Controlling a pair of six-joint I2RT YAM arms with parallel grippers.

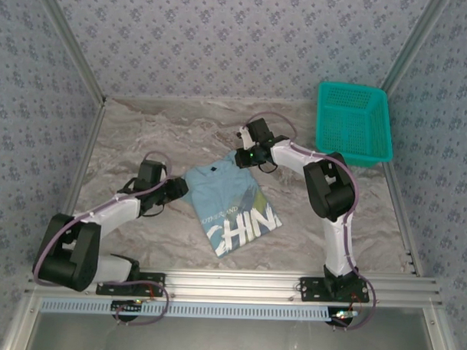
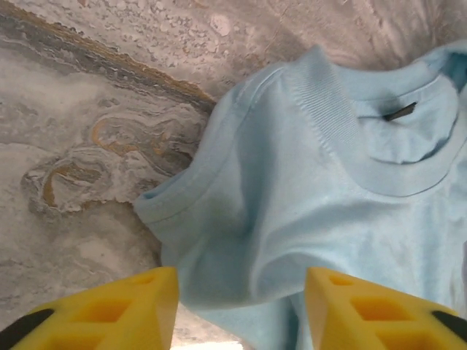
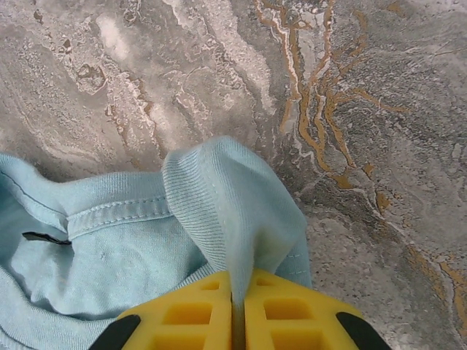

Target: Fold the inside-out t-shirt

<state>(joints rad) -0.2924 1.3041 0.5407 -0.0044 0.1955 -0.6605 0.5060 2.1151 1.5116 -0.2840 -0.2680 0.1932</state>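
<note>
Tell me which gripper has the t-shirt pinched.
The right gripper: it is shut on a raised fold of the t-shirt. The left gripper stands open over the cloth, gripping nothing.

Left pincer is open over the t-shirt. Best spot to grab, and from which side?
Probably the sleeve hem of the t-shirt, approached by the left pincer from the bare table side. That stitched edge stands out as a free lip; the cloth further in lies flat. It would mirror the right pincer, shut on a fold by the collar.
</note>
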